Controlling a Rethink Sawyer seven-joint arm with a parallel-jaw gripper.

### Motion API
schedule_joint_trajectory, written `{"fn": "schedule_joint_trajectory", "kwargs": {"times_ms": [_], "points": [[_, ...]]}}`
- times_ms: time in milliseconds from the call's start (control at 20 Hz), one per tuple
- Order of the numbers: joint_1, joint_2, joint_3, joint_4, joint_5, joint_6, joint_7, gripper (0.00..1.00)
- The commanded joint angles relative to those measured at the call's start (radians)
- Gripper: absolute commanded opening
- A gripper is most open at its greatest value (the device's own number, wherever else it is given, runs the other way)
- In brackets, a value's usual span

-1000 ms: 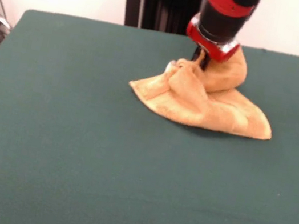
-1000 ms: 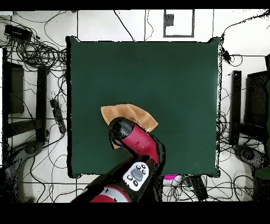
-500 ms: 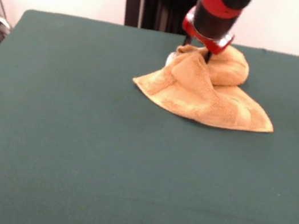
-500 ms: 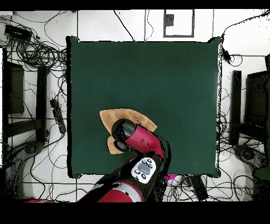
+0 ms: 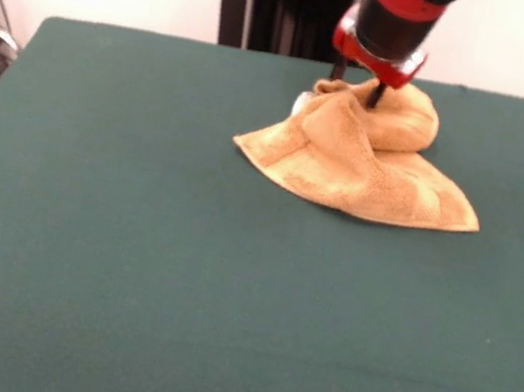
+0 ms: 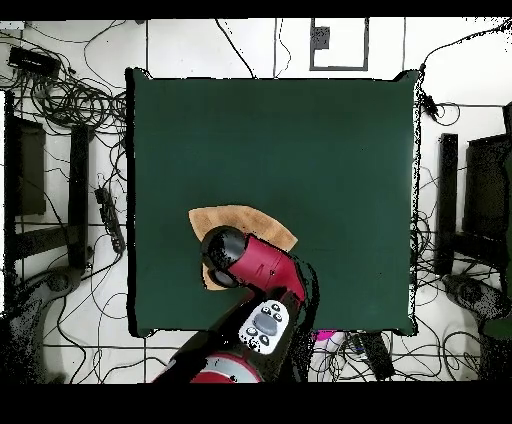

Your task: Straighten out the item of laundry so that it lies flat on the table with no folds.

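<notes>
Front view: the towel (image 5: pixel 364 163) sits bunched in the upper right of the frame on the green bench (image 5: pixel 128 264), a humped fold at its back and a flatter flap spreading toward lower right. The tool (image 5: pixel 371 96) hangs just over that hump; its fingers are apart. The job looks mid-way: unfolding is barely begun, and next the open tool lifts away from the towel.

Overhead view: the arm (image 6: pixel 255 265) covers much of the towel (image 6: pixel 240 218), low and left of centre. No containers appear.

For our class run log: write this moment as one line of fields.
towel: bunched, folded, not flat | table: towel on robot-side half | pincer: at towel's raised hump, open | task: unfinished
</notes>
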Motion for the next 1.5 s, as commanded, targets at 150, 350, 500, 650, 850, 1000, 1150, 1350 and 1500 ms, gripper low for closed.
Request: {"fn": "schedule_joint_trajectory", "kwargs": {"times_ms": [150, 350, 500, 650, 850, 1000, 1150, 1350, 1500], "points": [[0.031, -0.143, 0.075, -0.081, -0.076, 0.297, 0.192, 1.00], [0.057, -0.189, 0.043, -0.125, -0.114, 0.412, 0.237, 1.00], [0.077, -0.201, 0.012, -0.145, -0.114, 0.359, 0.274, 1.00], [0.071, -0.184, 0.030, -0.124, -0.055, 0.084, 0.288, 1.00], [0.106, -0.139, -0.021, -0.166, -0.086, -0.168, 0.321, 1.00], [0.132, -0.094, -0.080, -0.226, -0.101, -0.251, 0.334, 1.00], [0.130, -0.045, -0.110, -0.262, -0.089, -0.331, 0.312, 1.00], [0.083, 0.098, -0.067, -0.309, -0.045, -0.482, 0.283, 1.00], [0.064, 0.107, -0.032, -0.304, -0.032, -0.486, 0.264, 1.00]]}}
